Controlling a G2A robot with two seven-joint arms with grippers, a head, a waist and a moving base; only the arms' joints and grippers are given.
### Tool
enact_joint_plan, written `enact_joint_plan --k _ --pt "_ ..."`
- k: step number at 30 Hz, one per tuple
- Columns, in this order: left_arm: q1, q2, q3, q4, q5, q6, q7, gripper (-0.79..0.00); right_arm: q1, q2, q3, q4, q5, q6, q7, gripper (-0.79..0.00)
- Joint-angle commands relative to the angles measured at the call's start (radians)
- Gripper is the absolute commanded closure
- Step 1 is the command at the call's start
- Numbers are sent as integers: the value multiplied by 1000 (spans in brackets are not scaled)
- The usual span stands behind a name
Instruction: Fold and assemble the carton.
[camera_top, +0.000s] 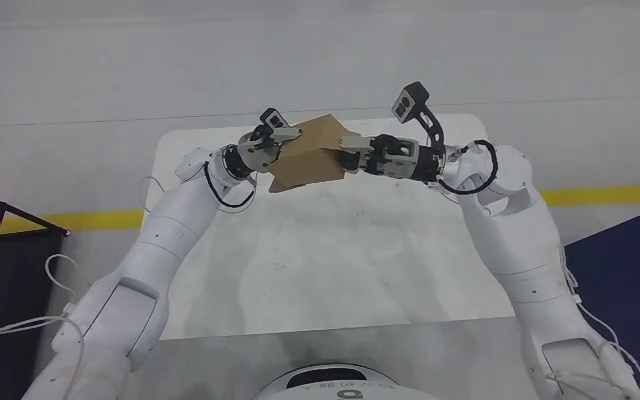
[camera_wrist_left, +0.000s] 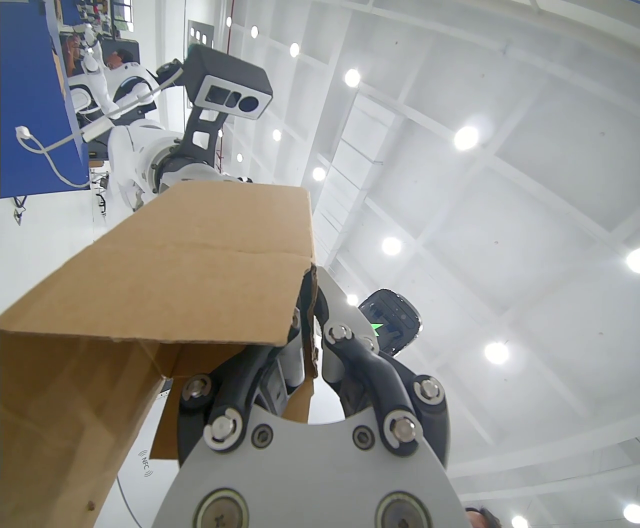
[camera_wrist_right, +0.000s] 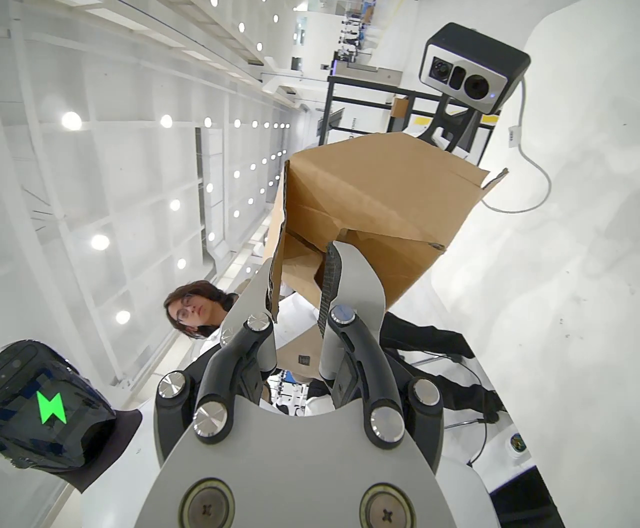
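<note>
Carton (camera_top: 315, 150) aloft between my grippers | left gripper (camera_wrist_left: 311, 305) pinching its end flap | right gripper (camera_wrist_right: 304, 275) at opposite end, open, not gripping | step, I judge: squaring it open | next: steady hold, fold flaps inward

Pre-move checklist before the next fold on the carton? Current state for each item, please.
1. Left claw closed on a carton edge: ok.
2. Right claw on the opposite edge, with cardboard between its open fingers, not gripped: not ok.
3. Carton lifted off the table: ok, the left claw holds it aloft.
4. Carton body opened up: ok, the right wrist view shows a hollow interior.
5. End flaps folded shut: not ok, the end by the right claw is open.
6. Grip firm enough to take a fold: cannot tell.
</note>
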Motion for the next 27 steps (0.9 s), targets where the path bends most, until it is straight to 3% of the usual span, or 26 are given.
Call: enact_joint_plan --k 1,5,7,18,24,25,27 --pt "0 -1 0 0 0 -1 0 0 5 4 4 -10 -28 12 3 -351" --pt "-1 -2 -1 2 -1 -1 0 0 20 14 15 -36 -111 38 17 -391" --pt "-2 -2 -1 2 3 -1 0 0 30 19 22 -50 -144 49 24 -453" --pt "-11 -4 3 4 9 -1 0 0 123 43 23 -82 -342 114 91 -480" --pt "-12 -4 6 5 9 -1 0 0 157 52 15 -89 -392 142 112 -542" --pt "-12 -4 6 6 7 -2 0 0 163 53 10 -89 -403 149 120 -560" --pt "-13 -4 5 6 4 -1 0 0 168 55 4 -87 -415 155 129 -686"
